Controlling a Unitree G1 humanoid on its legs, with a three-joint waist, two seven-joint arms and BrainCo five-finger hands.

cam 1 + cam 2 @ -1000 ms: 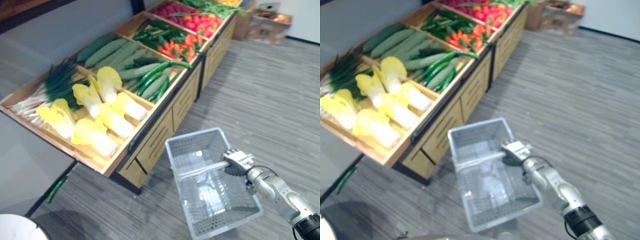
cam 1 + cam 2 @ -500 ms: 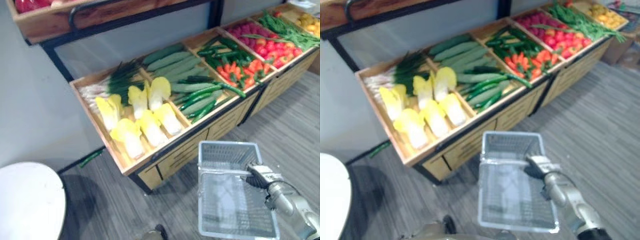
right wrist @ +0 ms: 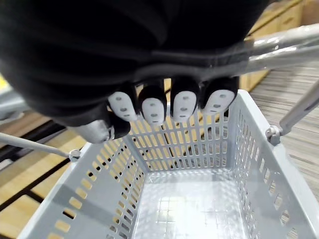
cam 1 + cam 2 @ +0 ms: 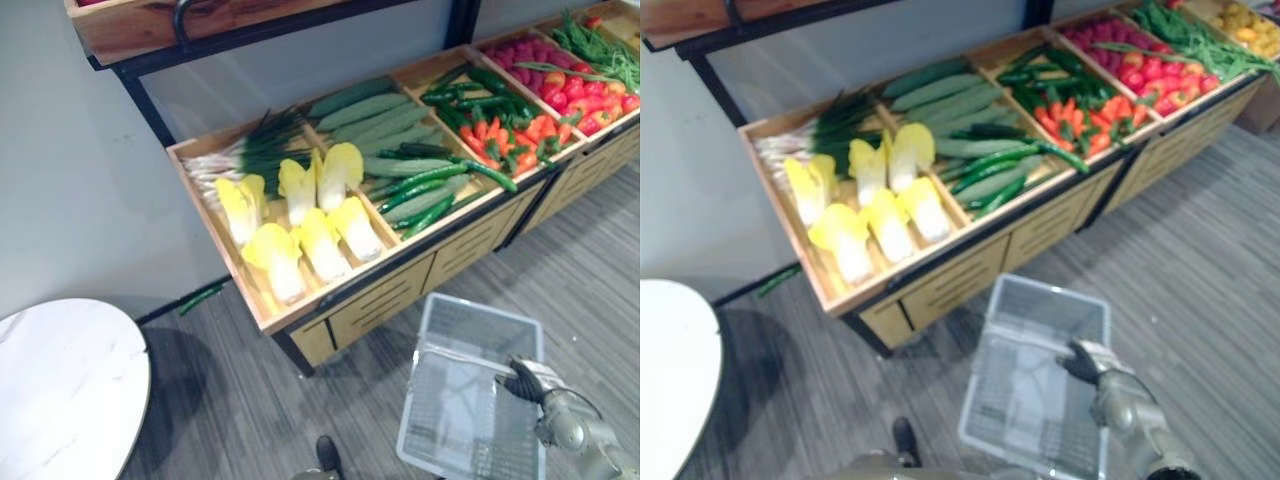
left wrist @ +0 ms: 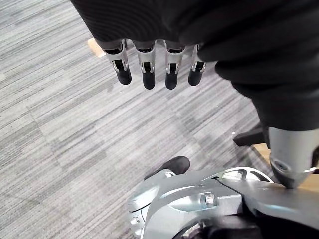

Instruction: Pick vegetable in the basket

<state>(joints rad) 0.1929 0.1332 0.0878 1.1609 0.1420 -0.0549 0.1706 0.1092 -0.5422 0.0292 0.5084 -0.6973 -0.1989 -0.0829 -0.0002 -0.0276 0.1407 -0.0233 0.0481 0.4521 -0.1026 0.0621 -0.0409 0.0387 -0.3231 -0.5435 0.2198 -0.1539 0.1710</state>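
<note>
The yellow-white cabbages (image 4: 322, 243) and green cucumbers (image 4: 370, 110) lie in compartments of the wooden display stand (image 4: 385, 300). Your right hand (image 4: 1085, 362) is curled round the metal handle (image 3: 291, 34) of the grey slotted plastic basket (image 4: 1045, 293), held over the grey floor (image 4: 250, 400) just before the stand. Your left hand (image 5: 154, 67) hangs relaxed, holding nothing.

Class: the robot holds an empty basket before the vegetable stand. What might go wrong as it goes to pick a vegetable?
1. The basket hangs from the right hand alone; it may swing into the stand or slip.
2. The cabbages lie packed together; the left hand, open over the floor, may knock neighbours out while taking one.
3. A green vegetable lies on the floor by the stand; it might get stepped on.
</note>
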